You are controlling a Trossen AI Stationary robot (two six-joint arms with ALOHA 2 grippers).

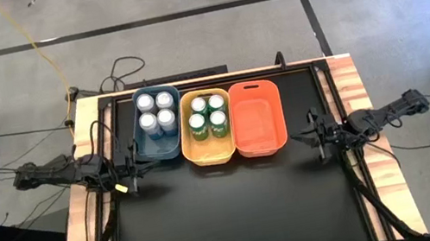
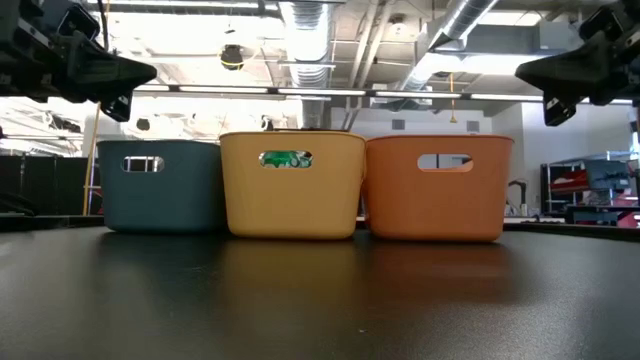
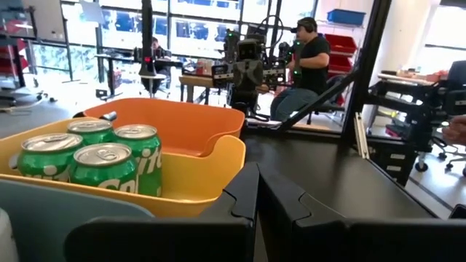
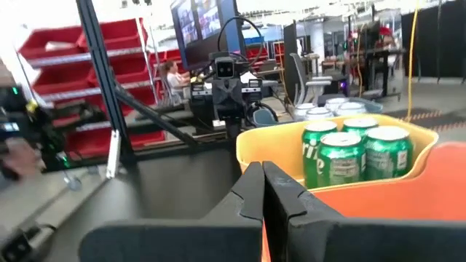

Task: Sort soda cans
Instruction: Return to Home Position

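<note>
The black tabletop (image 1: 239,213) is ringed by grey floor (image 1: 372,15). At 12 o'clock, four blue-silver cans (image 1: 148,120) are stood in the blue bin (image 1: 164,152) and four green cans (image 1: 217,119) in the yellow bin (image 1: 210,156), with the orange bin (image 1: 258,126) alongside. The left gripper (image 1: 132,171) is held at 9 o'clock and the right gripper (image 1: 315,134) at 3 o'clock, both closed and empty. A seated person (image 3: 306,62) is seen beyond.

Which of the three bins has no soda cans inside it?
The orange bin, at the row's right end, is empty. The blue bin holds four blue-silver cans, and the middle yellow bin holds four green cans.
</note>
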